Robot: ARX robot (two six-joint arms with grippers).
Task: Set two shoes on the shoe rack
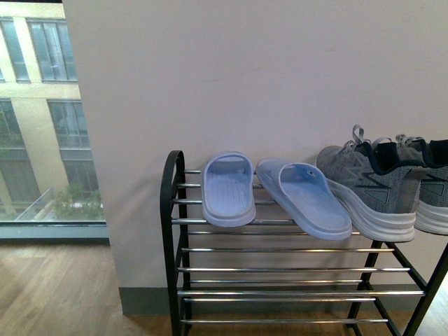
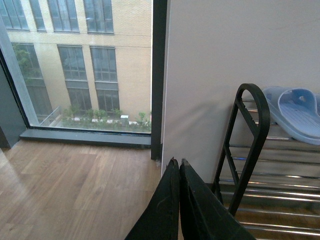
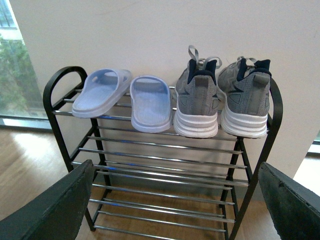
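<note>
The rack (image 1: pixel 173 210) stands against a pale wall (image 1: pixel 245 70), and all four shoes sit in a row on its top shelf. In the front view the left slide (image 1: pixel 228 189) lies straight across the bars, its toe toward 12 o'clock. The right slide (image 1: pixel 305 198) is just beside it, skewed with its heel end pointing to about 4 o'clock. At 3 o'clock of the slides stands the left sneaker (image 1: pixel 371 189), white sole on the bars, and the right sneaker (image 1: pixel 432 192) is just beside it, cut off by the frame edge. The right wrist view shows both sneakers with heels outward, side by side and upright, near the rack's right arch. The lower shelves show only chrome bars.

The left gripper (image 2: pixel 179 162) hangs low beside the rack's left arch, its jaws pressed together with nothing between them. The right gripper (image 3: pixel 175 200) faces the rack from the front, jaws spread wide and empty. A window (image 1: pixel 35 112) at 9 o'clock of the rack looks onto a brick building, above a wood floor (image 1: pixel 56 287).
</note>
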